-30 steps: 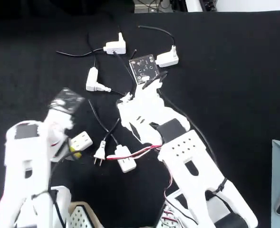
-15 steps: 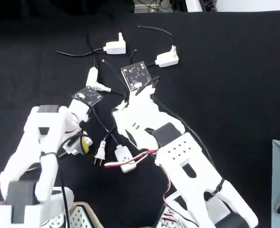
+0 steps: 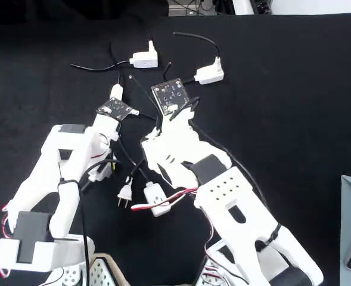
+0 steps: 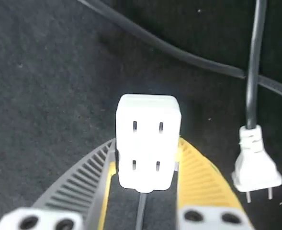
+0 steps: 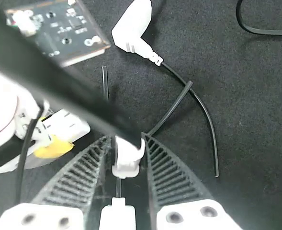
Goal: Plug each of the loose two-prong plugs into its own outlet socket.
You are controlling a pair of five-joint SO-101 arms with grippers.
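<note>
- The left gripper (image 4: 147, 165), clamped on a socket block (image 4: 148, 124), has swung inward beside a loose plug (image 4: 255, 167)
- The right gripper (image 5: 125, 146) stays closed on a white plug (image 5: 126, 162); mating looks near

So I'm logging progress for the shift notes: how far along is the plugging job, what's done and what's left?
Done: three plugs are seated in sockets. In hand: the left gripper is shut on an outlet socket, slots empty; the right gripper is shut on a white cable end. Left: a two-prong plug lies loose on the black cloth, and two pairings.
</note>
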